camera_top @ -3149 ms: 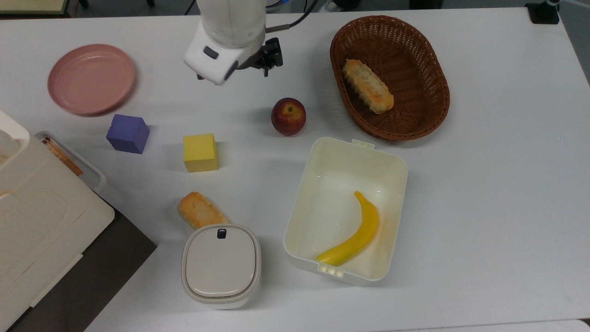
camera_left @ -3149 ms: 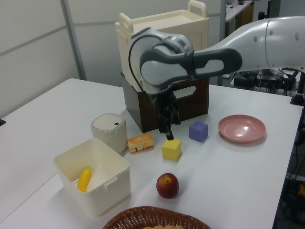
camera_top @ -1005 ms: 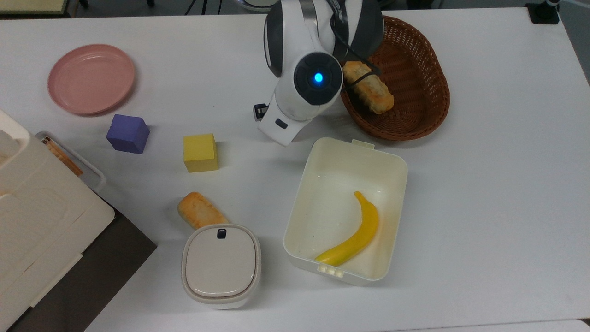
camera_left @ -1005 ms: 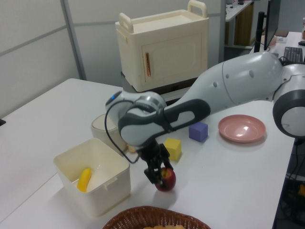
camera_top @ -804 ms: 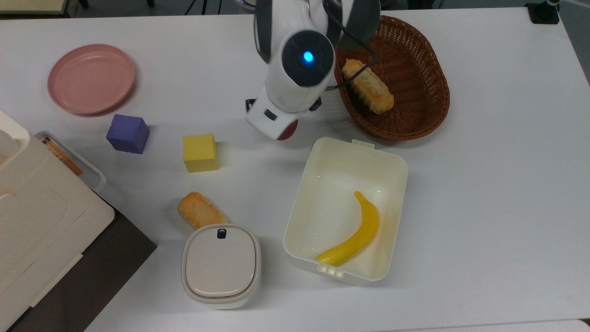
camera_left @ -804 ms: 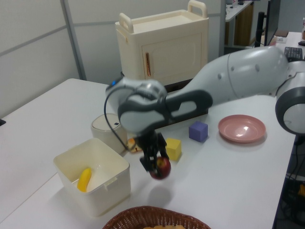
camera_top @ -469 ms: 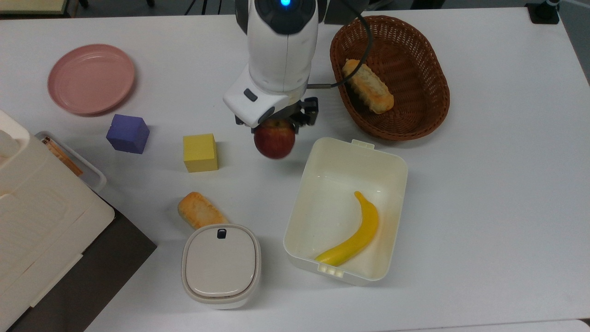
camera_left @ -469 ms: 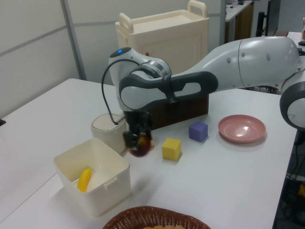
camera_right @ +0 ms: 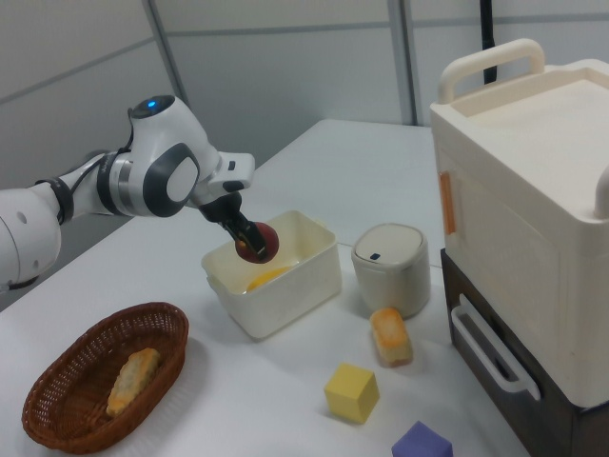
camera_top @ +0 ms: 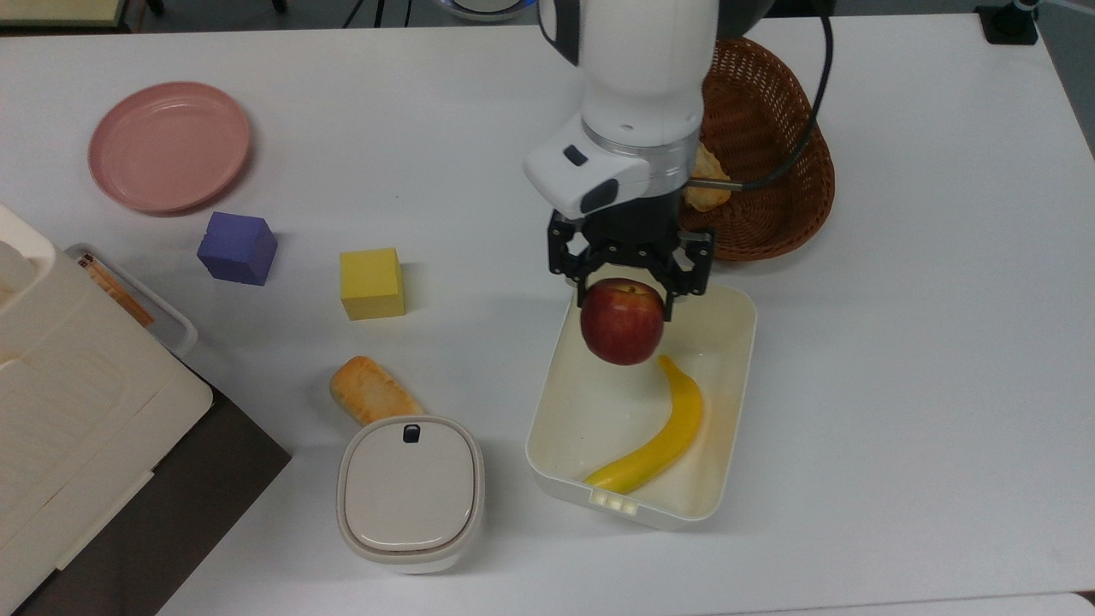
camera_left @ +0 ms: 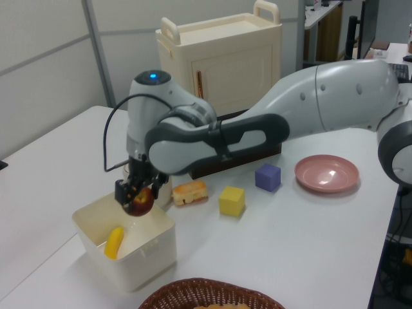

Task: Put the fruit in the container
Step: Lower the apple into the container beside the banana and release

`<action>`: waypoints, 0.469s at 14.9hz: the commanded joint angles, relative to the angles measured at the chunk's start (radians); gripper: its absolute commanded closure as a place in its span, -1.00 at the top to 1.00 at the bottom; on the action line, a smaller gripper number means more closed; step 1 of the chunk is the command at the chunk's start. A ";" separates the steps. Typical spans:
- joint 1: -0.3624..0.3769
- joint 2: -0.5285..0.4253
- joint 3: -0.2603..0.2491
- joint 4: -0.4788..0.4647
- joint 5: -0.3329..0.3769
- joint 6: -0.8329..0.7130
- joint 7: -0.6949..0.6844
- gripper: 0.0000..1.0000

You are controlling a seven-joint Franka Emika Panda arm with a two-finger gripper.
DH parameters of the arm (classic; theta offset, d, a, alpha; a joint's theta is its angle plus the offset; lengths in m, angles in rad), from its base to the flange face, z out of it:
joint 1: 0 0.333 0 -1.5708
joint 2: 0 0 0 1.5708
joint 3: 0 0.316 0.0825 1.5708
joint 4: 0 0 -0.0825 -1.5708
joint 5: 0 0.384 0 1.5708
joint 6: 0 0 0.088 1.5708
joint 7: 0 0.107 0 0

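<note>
The gripper (camera_top: 627, 287) grips the apple (camera_top: 623, 322) from above; the box (camera_top: 741, 321) lies directly below it, the banana (camera_top: 663, 438) toward the far end.

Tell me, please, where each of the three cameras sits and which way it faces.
Top view: overhead, looking straight down on the table; wrist and gripper holding the apple show.
Left view: beside the table, by the basket, facing the cream cabinet; the whole forearm shows.
Right view: opposite side, near the cabinet, facing the arm.
All three share the apple above the container.
</note>
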 commanded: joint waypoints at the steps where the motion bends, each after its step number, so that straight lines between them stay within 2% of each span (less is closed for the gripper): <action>1: 0.016 0.000 -0.010 -0.027 -0.007 0.039 0.023 0.45; 2: 0.013 0.000 -0.010 -0.026 -0.018 0.033 0.016 0.53; 4: -0.004 -0.015 -0.014 -0.026 -0.019 0.003 -0.010 1.00; 7: -0.049 -0.081 -0.014 -0.018 -0.009 -0.193 -0.186 1.00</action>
